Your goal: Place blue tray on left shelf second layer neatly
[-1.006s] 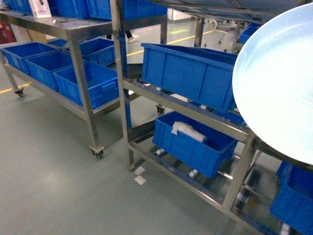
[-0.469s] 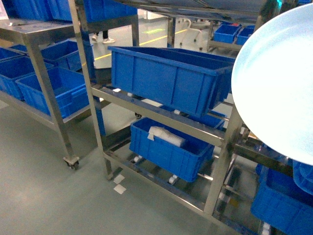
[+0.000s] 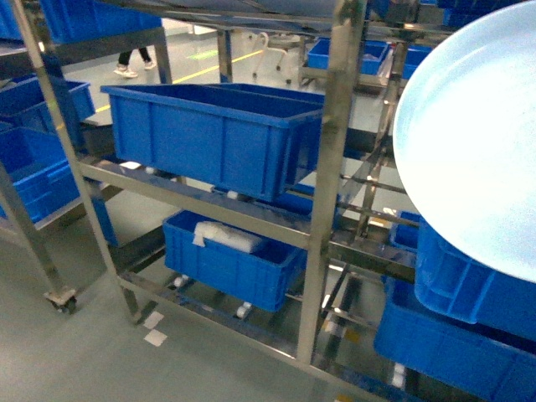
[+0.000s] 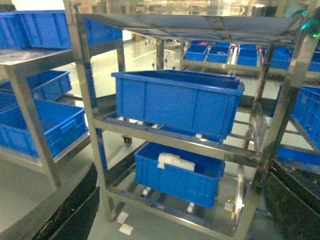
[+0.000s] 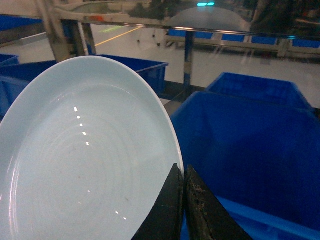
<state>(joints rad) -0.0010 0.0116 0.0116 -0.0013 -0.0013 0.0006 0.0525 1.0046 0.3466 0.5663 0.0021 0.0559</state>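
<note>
at the rack: tray held up on the right

on the right of the head view the tray (image 3: 481,151) fills the frame edge, tilted, its pale hollow facing the camera, in front of the blue crates stacked low on the right. it sits on no shelf. the right wrist view shows the right claw (image 5: 184,200) clenched on the tray's rim, both dark fingers pressed together with the rim between them, a deep blue crate (image 5: 250,155) just behind.

the steel rack (image 3: 331,159) stands in the middle of the head view. its middle shelf carries a big crate (image 3: 213,134); the shelf below holds a smaller crate (image 3: 230,260) with a white packet (image 3: 226,237) lying inside. two white tags (image 3: 155,328) lie on the grey floor by the rack's foot.

in the left wrist view the left claw (image 4: 180,210) is released, its dark fingers (image 4: 70,212) spread wide at the bottom corners, grasping nothing, facing the same rack.
</note>
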